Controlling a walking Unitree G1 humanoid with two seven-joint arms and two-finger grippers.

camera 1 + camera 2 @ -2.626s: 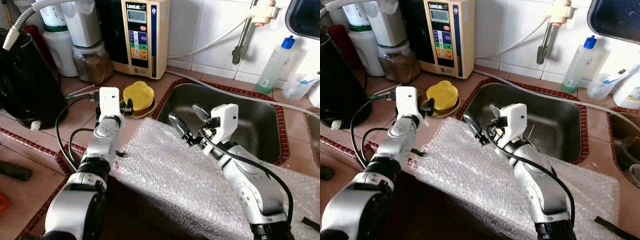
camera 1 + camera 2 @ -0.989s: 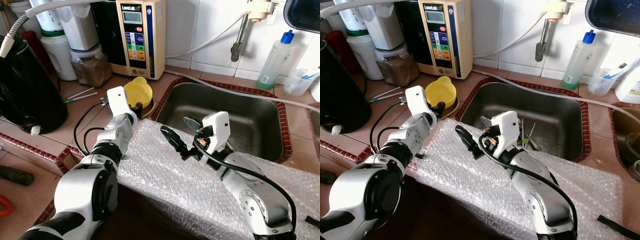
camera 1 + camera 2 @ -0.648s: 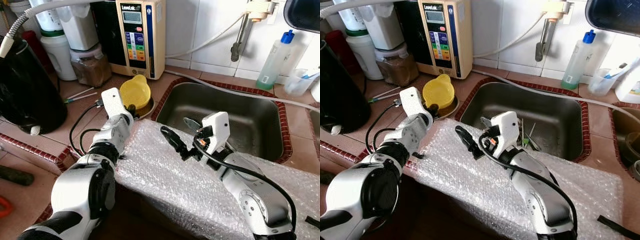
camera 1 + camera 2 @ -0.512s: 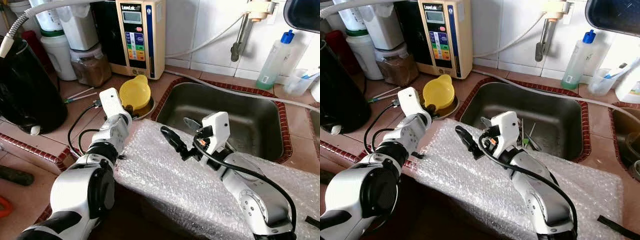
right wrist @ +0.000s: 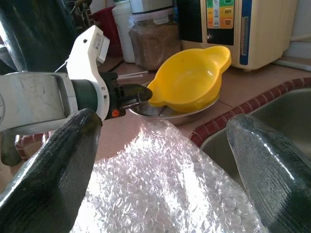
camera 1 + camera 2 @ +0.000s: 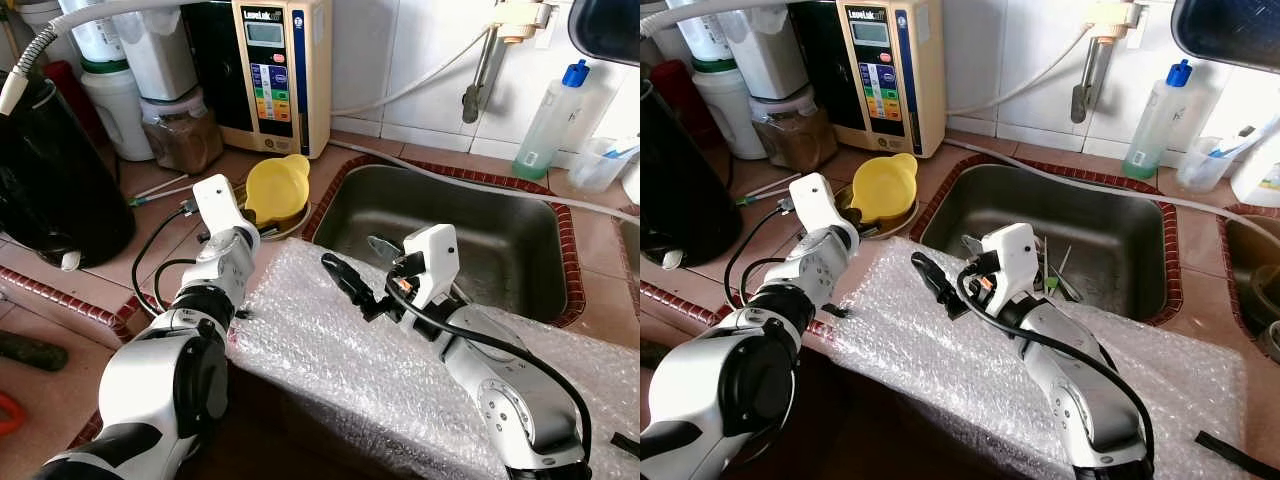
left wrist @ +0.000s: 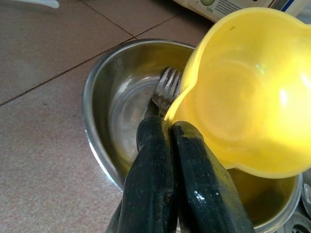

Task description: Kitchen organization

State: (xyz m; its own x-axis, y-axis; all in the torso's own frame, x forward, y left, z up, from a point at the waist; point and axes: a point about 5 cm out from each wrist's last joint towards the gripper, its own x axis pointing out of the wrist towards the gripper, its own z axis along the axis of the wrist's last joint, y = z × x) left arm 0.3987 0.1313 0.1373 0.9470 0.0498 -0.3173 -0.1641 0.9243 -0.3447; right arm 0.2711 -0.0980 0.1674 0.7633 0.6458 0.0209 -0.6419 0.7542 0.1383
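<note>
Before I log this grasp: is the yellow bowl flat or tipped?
Tipped: the left gripper pinches the yellow bowl by its rim, tilted over the steel bowl.

Silver jointed arms, white wrist camera boxes, looping black cables, glossy black fingers (image 7: 194, 184).

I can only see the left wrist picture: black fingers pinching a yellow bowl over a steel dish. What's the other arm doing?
Observer: The right gripper hovers open above a sheet of bubble wrap, holding nothing.
Operator: Where does the steel dish sit?
Observer: The steel bowl is on the tiled counter, just left of the sink.
Operator: Is the yellow one level?
Observer: No. The right wrist view shows the yellow bowl tilted, with the left gripper pinching its rim.
</note>
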